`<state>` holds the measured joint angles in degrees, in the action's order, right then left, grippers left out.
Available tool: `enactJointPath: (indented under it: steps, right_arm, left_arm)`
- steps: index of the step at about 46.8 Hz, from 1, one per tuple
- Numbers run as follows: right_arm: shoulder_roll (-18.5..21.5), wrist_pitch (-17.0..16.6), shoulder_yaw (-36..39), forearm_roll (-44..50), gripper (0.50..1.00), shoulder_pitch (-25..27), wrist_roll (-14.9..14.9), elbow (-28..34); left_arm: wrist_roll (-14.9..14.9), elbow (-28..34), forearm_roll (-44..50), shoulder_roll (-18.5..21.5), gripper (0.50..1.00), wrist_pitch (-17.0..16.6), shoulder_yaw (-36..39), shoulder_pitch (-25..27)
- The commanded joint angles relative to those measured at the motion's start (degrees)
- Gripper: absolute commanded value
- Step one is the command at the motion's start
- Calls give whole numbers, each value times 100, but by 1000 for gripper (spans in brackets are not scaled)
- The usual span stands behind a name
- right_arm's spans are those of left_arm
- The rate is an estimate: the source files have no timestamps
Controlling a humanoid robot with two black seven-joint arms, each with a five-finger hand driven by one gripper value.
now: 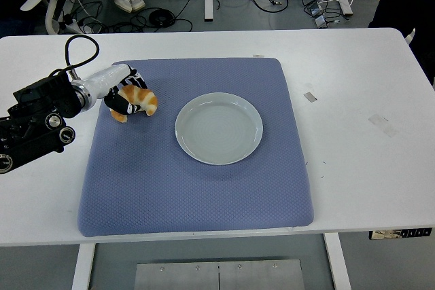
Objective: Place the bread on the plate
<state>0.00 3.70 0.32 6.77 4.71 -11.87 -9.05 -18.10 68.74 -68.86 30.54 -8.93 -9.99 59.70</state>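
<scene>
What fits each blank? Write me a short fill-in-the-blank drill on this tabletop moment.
1. The left hand grips the ____ with its fingers.
2. The plate holds ____.
3. The bread is to the plate's ____ in the head view.
4. The plate sits on a ____ mat.

Missing words: bread; nothing; left; blue
</scene>
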Motion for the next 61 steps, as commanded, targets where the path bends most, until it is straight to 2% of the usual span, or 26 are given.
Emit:
enactJointPath:
  steps: [1,17,30,45,61]
  right_arm:
    - [0,-1,3,0,1000,-5,0,0]
    - [0,-1,-5,0,1000,-5,0,0]
    - [0,-1,3,0,1000,4,0,0]
    - [0,-1,3,0,1000,4,0,0]
    - [0,-1,-6,0,1000,-5,0,0]
  left_arm:
    - [17,8,83,66,500,49,-12,94]
    - [35,16,540,31,500,137,-20,577]
    - [35,43,742,-382,500,137,-38,815]
    - [61,139,751,-900,500,208,-29,832]
    - [52,711,347,-927,500,234,129,824]
